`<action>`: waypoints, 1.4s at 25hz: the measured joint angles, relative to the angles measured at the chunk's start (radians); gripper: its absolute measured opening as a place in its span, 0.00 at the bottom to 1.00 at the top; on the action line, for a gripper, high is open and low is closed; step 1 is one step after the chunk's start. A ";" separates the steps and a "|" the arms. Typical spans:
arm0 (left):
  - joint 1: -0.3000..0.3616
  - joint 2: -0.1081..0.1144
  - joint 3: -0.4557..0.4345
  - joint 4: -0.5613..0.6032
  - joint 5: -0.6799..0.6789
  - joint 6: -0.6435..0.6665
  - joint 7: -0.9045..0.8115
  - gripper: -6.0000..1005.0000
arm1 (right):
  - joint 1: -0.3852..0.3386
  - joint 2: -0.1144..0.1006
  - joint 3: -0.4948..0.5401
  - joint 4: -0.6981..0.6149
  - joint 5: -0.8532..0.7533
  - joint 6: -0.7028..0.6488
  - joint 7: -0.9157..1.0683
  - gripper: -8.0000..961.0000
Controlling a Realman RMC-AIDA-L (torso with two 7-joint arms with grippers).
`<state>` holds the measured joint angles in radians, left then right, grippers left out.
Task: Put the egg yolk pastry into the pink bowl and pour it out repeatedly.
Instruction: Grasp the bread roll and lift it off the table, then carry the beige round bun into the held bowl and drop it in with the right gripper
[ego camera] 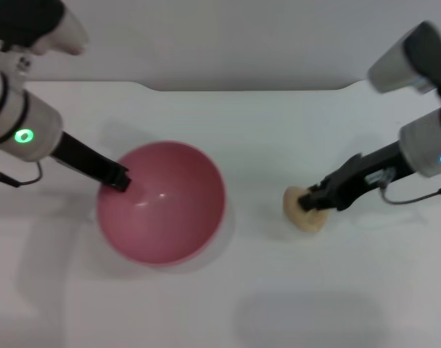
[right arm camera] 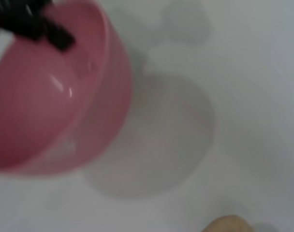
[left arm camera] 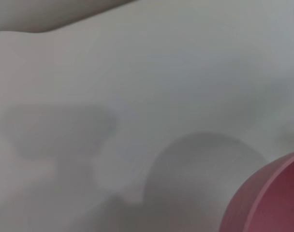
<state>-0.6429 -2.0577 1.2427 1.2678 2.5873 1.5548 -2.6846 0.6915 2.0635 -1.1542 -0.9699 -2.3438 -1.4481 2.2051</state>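
The pink bowl (ego camera: 162, 203) is left of centre in the head view, its opening tipped up toward the camera. My left gripper (ego camera: 119, 180) is shut on its left rim and holds it just above the table, with a round shadow beneath it. The bowl looks empty. It also shows in the right wrist view (right arm camera: 55, 96) and at a corner of the left wrist view (left arm camera: 272, 198). The egg yolk pastry (ego camera: 302, 212) is on the right, apart from the bowl. My right gripper (ego camera: 315, 201) is shut on its top, clear of the table. The pastry's edge shows in the right wrist view (right arm camera: 227, 225).
The white table (ego camera: 228, 290) runs to a far edge with a notch (ego camera: 249, 88) at the back. Open tabletop lies between the bowl and the pastry and along the front.
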 joint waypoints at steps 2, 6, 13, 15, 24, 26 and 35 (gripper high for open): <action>-0.030 -0.001 0.013 -0.047 0.000 -0.013 0.000 0.00 | -0.015 0.002 0.036 -0.048 0.001 -0.028 -0.001 0.25; -0.068 -0.006 0.047 -0.091 -0.002 -0.034 0.000 0.00 | -0.022 0.004 0.093 -0.115 0.015 -0.094 -0.014 0.20; -0.125 -0.012 0.134 -0.144 -0.022 -0.073 -0.014 0.00 | -0.018 0.003 0.130 -0.261 0.242 -0.236 -0.149 0.12; -0.138 -0.013 0.153 -0.149 -0.044 -0.079 -0.015 0.00 | -0.007 0.004 0.106 -0.278 0.274 -0.246 -0.168 0.10; -0.169 -0.015 0.213 -0.149 -0.106 -0.103 -0.016 0.00 | 0.042 0.008 -0.063 -0.219 0.199 -0.224 -0.169 0.07; -0.173 -0.015 0.218 -0.150 -0.106 -0.104 -0.017 0.00 | 0.041 0.009 -0.069 -0.212 0.200 -0.216 -0.167 0.09; -0.164 -0.011 0.222 -0.151 -0.098 -0.135 -0.014 0.00 | 0.016 0.010 -0.035 -0.221 0.197 -0.205 -0.113 0.34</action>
<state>-0.8068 -2.0685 1.4651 1.1169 2.4893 1.4200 -2.6984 0.7071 2.0736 -1.1890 -1.1909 -2.1467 -1.6532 2.0916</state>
